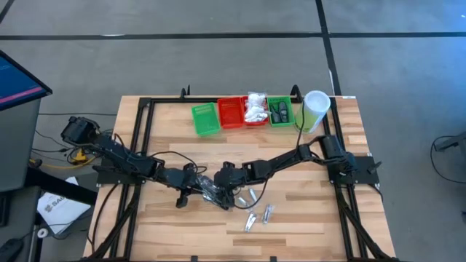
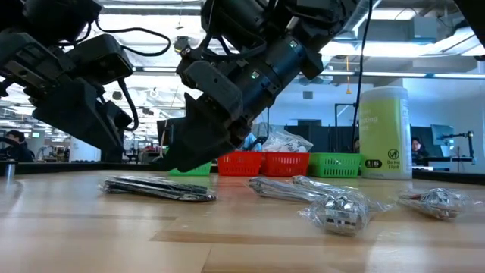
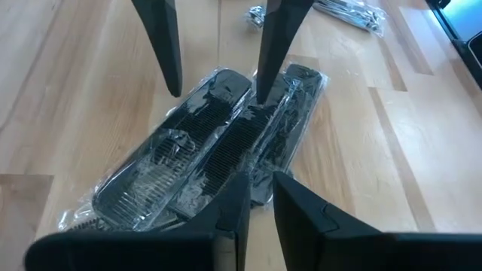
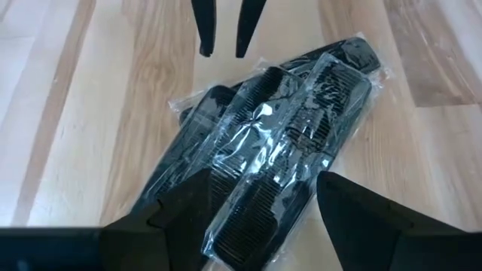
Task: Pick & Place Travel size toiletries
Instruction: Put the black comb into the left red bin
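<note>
Of the travel size toiletries, a heap of black combs in clear wrappers (image 1: 212,193) (image 3: 211,143) (image 4: 279,143) lies flat on the wooden table near its middle. My right gripper (image 4: 256,197) (image 3: 218,98) hangs open just above the heap, one finger over the combs and the other beside them. My left gripper (image 3: 260,184) (image 4: 223,54) stands at the heap's left end, a narrow gap between its fingers and nothing in it. Small silver items in clear wrappers (image 1: 251,220) (image 2: 337,212) lie to the right of the combs.
Along the far edge stand a green tray (image 1: 205,118), a red tray (image 1: 231,113), a red tray with white packets (image 1: 255,108) and a green tray with dark pieces (image 1: 280,110). A tall pale green cylinder (image 1: 314,109) stands right of them. Bare wood lies near the front edge.
</note>
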